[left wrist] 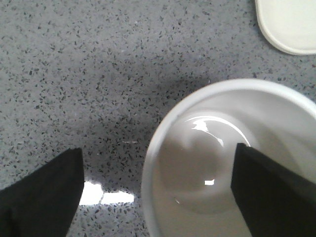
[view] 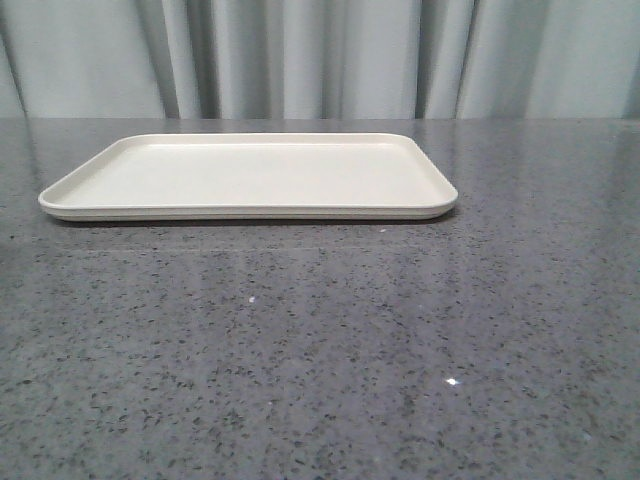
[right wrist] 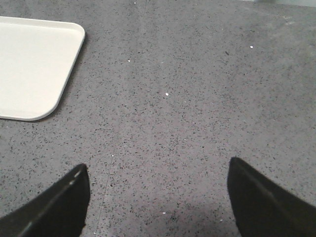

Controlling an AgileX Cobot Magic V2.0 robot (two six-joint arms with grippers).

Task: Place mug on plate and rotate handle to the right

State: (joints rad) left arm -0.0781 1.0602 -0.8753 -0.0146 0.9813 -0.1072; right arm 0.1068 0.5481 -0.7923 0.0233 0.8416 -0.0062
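The cream plate lies bare at the back of the table in the front view, where neither the mug nor a gripper shows. In the left wrist view I look straight down into the white mug, standing on the table near a corner of the plate. My left gripper is open above the mug's rim, one finger over the inside and the other over the table outside. The handle is hidden. My right gripper is open over bare table, beside another plate corner.
The speckled grey stone tabletop stretches in front of the plate. A grey pleated curtain hangs behind the table's far edge.
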